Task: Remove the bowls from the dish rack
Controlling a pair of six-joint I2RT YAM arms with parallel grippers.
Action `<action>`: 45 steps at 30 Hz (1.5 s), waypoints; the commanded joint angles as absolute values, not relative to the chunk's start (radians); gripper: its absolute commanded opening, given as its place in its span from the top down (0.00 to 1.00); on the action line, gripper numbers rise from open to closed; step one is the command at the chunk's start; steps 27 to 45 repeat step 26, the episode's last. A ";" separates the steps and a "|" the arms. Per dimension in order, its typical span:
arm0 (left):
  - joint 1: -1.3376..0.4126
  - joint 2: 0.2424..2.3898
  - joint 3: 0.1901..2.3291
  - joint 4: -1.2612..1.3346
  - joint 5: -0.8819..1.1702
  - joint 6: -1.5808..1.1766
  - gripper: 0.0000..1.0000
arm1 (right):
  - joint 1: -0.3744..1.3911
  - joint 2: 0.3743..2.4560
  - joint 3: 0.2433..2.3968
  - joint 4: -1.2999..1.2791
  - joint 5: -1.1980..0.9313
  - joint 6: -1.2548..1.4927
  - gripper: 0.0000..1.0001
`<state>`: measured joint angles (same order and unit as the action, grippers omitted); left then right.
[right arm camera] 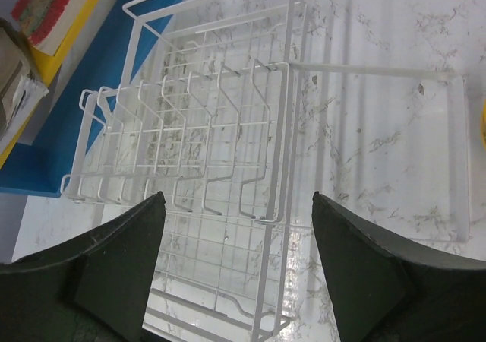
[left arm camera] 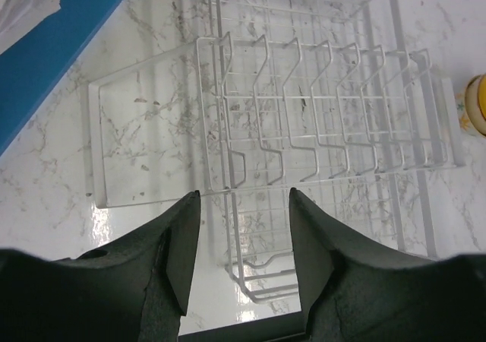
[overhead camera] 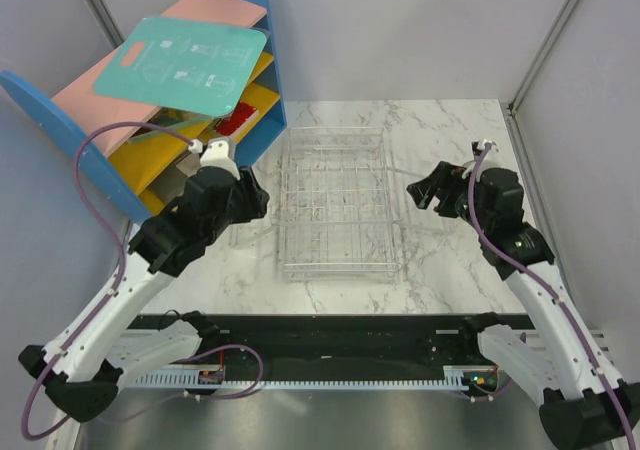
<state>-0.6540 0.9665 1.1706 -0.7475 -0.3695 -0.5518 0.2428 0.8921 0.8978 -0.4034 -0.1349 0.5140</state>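
Well, the dish rack [overhead camera: 335, 200] sits in the middle of the marble table [overhead camera: 450, 260], its long side running away from me. Every slot between its wire dividers is bare: I see no bowl in it from above or from either wrist. The only hint of one is a cream-and-yellow rounded edge [left arm camera: 476, 105] at the border of my left wrist view, on the table just outside the rack. It is cut off, so I cannot say it is a bowl.

My left gripper [left arm camera: 243, 197] hangs by the rack's left side, aimed across the dividers, fingers spread with nothing between them. My right gripper [right arm camera: 237, 197] mirrors it on the right side, jaws wide and just as empty. I judge that I hold both this way because the rack has nothing left to lift out, and open fingers on each flank keep me clear of the thin wires.

At the far left stands the blue-and-yellow shelf unit [overhead camera: 150, 120] with a teal board [overhead camera: 185, 65] on top, no part of this job.
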 commanded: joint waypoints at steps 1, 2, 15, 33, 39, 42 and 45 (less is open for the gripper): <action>-0.660 0.862 1.088 -0.683 -0.249 -0.532 0.43 | 0.241 0.812 0.816 -0.307 -0.138 0.515 0.14; -0.660 0.848 1.078 -0.690 -0.253 -0.538 0.43 | 0.242 0.808 0.810 -0.305 -0.143 0.517 0.14; -0.660 0.867 1.028 -0.686 -0.346 -0.580 0.40 | 0.242 0.772 0.838 -0.327 -0.006 0.463 0.10; -0.660 0.818 0.950 -0.629 -0.374 -0.586 0.41 | 0.242 0.841 0.891 -0.353 0.083 0.546 0.10; -0.660 0.818 0.950 -0.629 -0.374 -0.586 0.41 | 0.242 0.841 0.891 -0.353 0.083 0.546 0.10; -0.660 0.818 0.950 -0.629 -0.374 -0.586 0.41 | 0.242 0.841 0.891 -0.353 0.083 0.546 0.10; -0.660 0.818 0.950 -0.629 -0.374 -0.586 0.41 | 0.242 0.841 0.891 -0.353 0.083 0.546 0.10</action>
